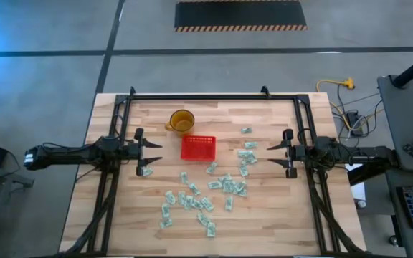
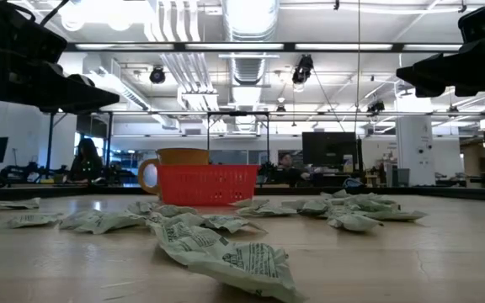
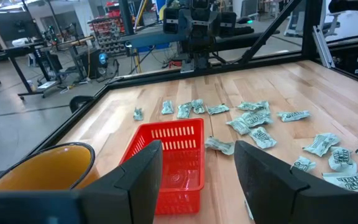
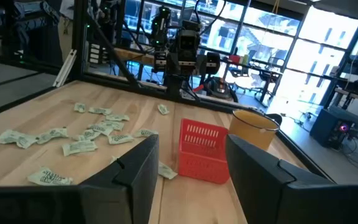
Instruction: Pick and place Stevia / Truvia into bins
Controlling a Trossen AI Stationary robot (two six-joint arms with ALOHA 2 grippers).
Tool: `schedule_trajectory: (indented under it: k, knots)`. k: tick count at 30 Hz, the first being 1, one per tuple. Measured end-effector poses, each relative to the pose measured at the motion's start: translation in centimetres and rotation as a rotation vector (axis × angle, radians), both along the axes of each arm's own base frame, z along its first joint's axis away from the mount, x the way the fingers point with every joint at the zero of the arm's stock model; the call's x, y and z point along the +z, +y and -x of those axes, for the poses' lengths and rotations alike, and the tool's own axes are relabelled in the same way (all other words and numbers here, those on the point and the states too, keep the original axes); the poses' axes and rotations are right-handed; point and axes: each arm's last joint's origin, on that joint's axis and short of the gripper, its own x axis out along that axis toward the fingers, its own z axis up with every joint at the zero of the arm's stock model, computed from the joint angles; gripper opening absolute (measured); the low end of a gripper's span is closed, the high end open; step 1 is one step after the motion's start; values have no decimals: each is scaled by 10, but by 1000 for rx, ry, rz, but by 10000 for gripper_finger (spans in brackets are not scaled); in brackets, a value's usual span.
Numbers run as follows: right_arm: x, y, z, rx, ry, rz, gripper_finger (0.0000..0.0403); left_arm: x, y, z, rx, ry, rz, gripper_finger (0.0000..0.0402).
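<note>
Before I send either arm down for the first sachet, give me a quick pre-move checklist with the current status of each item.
1. Left tool open and carrying nothing: ok.
2. Right tool open and carrying nothing: ok.
3. Red basket upright on the table, opening free: ok.
4. Basket holds no sachets: ok, it looks empty in the left wrist view.
5. Sachets lie flat and within view on the table, scattered between the two arms: ok.
6. Yellow cup stands close behind the basket; whether they touch: cannot tell.
</note>
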Motion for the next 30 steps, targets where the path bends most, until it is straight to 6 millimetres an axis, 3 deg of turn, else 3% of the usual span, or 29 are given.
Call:
schedule_trajectory:
  k: [16, 23, 30]
  knots:
    - [0, 0, 0, 0, 0, 0, 176, 0, 0, 0, 0, 0, 0, 185]
    - [2, 0, 0, -2, -28, 163, 176, 0, 0, 0, 0, 0, 0, 185]
    - [3, 0, 0, 1, -34, 57, 176, 0, 0, 0, 1, 0, 0, 185]
